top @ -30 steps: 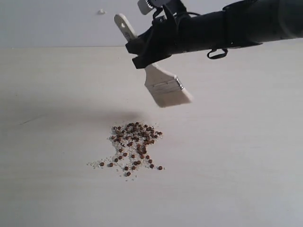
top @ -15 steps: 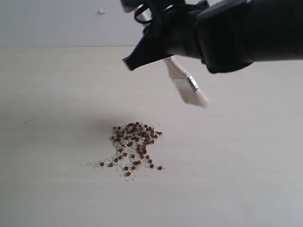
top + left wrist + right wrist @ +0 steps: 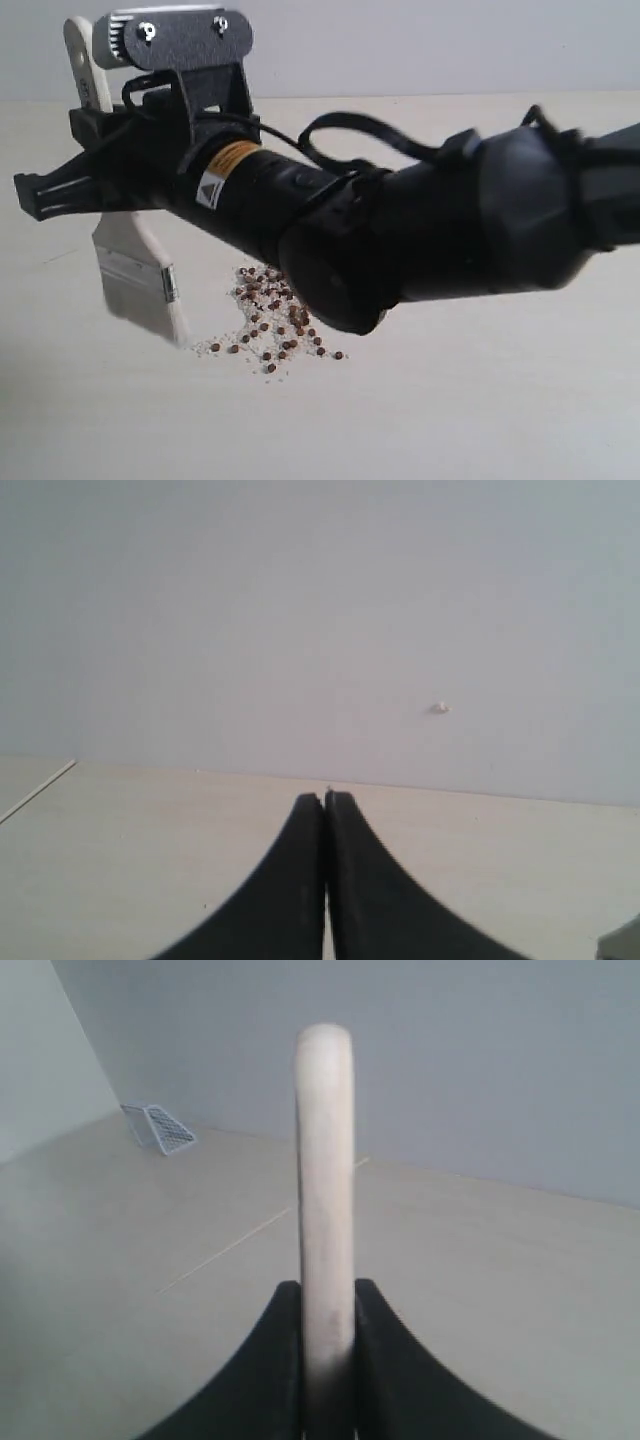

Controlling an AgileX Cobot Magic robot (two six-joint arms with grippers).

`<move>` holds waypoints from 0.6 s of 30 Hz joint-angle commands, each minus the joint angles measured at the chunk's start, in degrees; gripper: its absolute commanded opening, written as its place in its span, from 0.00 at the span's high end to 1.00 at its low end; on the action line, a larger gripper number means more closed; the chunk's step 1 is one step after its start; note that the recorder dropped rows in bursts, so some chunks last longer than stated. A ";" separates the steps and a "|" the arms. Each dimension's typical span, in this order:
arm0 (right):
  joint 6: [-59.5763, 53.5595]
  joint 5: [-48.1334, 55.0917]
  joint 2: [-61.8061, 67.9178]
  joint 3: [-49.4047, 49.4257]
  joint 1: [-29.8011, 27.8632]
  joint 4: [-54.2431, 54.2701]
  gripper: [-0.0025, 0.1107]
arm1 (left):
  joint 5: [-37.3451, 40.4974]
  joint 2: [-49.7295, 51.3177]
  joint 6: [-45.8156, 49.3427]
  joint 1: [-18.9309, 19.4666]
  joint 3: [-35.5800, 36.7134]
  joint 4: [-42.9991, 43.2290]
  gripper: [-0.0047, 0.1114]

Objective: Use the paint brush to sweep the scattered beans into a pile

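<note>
Wooden-handled paint brush [image 3: 135, 278] gripped in right claw [image 3: 327, 1305], bristles low beside beans [image 3: 272, 335] toward counter's [image 3: 480, 420] left edge; next, judged: sweep stragglers inward. Left claw [image 3: 325, 815] clenched, empty.

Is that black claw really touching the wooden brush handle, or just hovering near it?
Touching. In the right wrist view, the two black fingers of the right gripper press against both sides of the paint brush handle, with no gap.
</note>
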 commanded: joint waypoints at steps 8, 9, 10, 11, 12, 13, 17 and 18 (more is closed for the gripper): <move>12.19 -4.99 10.89 0.49 -0.42 -1.57 0.98 | 0.00 -0.33 -0.26 0.08 0.16 -0.40 0.96; 12.19 -4.86 11.02 0.49 -0.69 -1.89 0.98 | 0.00 -0.33 -0.26 0.08 0.16 -0.40 0.96; 12.19 -4.74 11.02 0.49 -0.98 -1.91 0.98 | 0.00 -0.33 -0.26 0.08 0.16 -0.40 0.96; 12.19 -4.02 11.02 0.49 -1.27 -1.91 0.98 | 0.00 -0.33 -0.26 0.08 0.16 -0.40 0.96; 12.19 -3.23 11.02 0.49 -1.69 -1.91 0.98 | 0.00 -0.33 -0.26 0.08 0.16 -0.40 0.96; 12.33 -2.63 11.02 0.49 -2.11 -1.91 0.98 | 0.00 -0.33 -0.26 0.08 0.16 -0.40 0.96; 12.47 3.00 11.02 0.49 -5.13 -1.35 0.98 | 0.00 -0.33 -0.26 0.08 0.16 -0.40 0.96; 12.47 4.57 11.02 0.49 -5.73 -1.35 0.98 | 0.00 -0.33 -0.26 0.08 0.16 -0.40 0.96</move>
